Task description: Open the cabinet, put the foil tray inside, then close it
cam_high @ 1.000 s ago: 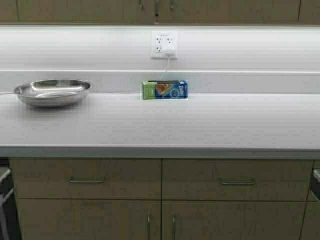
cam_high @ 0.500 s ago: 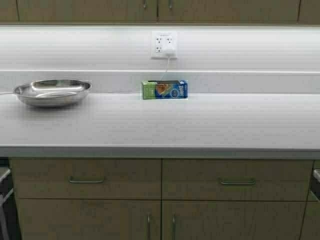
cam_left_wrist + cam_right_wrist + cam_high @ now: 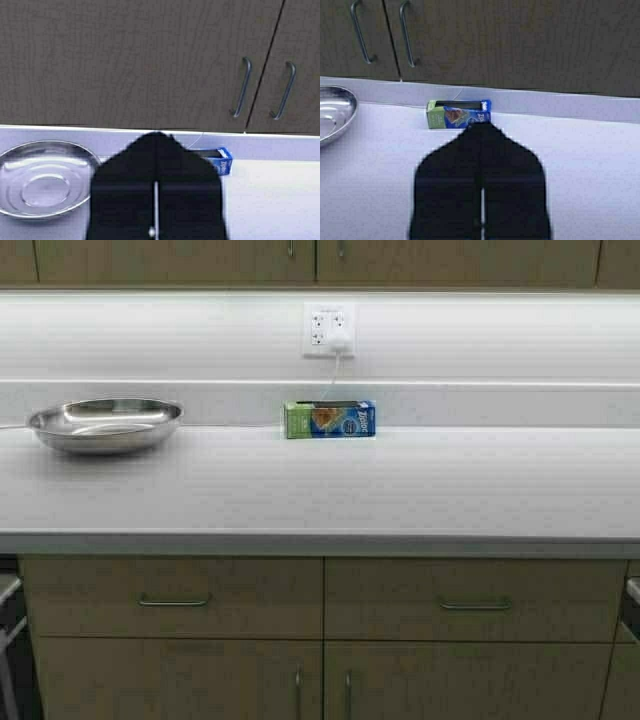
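The cabinet [image 3: 200,260] runs along the top of the high view, its two tan doors flush, with slim handles [image 3: 290,248] at their bottom edges. It also fills the upper part of the left wrist view as cabinet doors [image 3: 125,60] and the upper part of the right wrist view as cabinet doors [image 3: 520,40]. The foil tray is out of view. My left gripper [image 3: 156,135] is shut and empty, held above the counter and facing the doors. My right gripper [image 3: 480,126] is shut and empty too, pointing at the counter's back. Neither arm shows in the high view.
A round steel bowl [image 3: 105,423] sits at the counter's left. A blue-green bag box [image 3: 329,419] stands against the backsplash under a wall outlet [image 3: 328,330] with a plug and cord. Drawers [image 3: 172,598] and lower doors run below the white counter [image 3: 400,490].
The left cabinet door has swung the last bit shut: the dark gap between the doors is gone and its handle has shifted right. Everything on the counter stays put.
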